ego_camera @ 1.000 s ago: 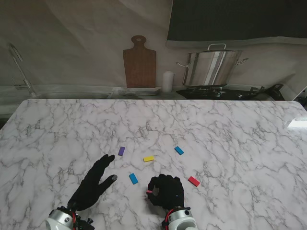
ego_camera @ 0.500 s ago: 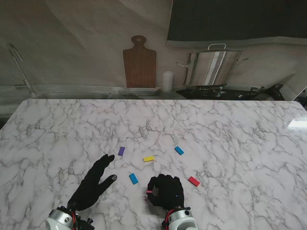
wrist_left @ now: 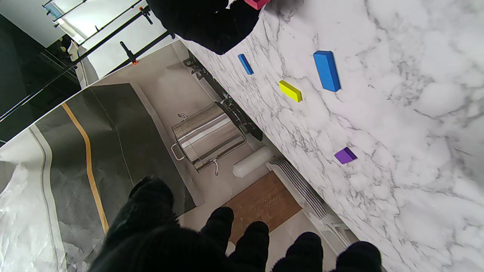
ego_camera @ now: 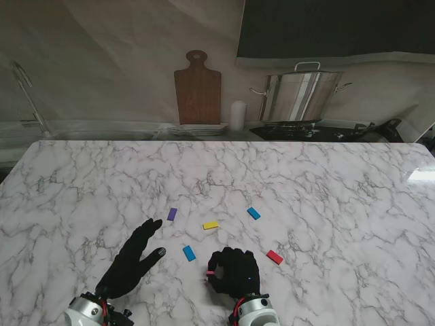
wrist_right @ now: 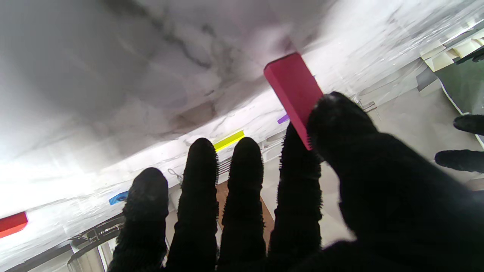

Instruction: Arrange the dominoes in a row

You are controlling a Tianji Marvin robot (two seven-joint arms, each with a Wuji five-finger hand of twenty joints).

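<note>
Five dominoes lie flat on the marble table (ego_camera: 326, 197): purple (ego_camera: 172, 214), yellow (ego_camera: 211, 225), a far blue one (ego_camera: 253, 213), a near blue one (ego_camera: 189, 253) and red (ego_camera: 274, 257). My right hand (ego_camera: 233, 272) sits between the near blue and red ones, shut on a pink domino (wrist_right: 295, 88) pinched between thumb and index finger. Only its tip (ego_camera: 210, 273) shows from the stand. My left hand (ego_camera: 132, 261) is open with fingers spread, holding nothing, just left of the near blue domino (wrist_left: 326, 70) and nearer to me than the purple one (wrist_left: 345, 155).
Behind the table's far edge stand a wooden cutting board (ego_camera: 198, 88), a white cylinder (ego_camera: 236, 115), stacked plates (ego_camera: 197, 129) and a steel pot (ego_camera: 299, 95) on a stove.
</note>
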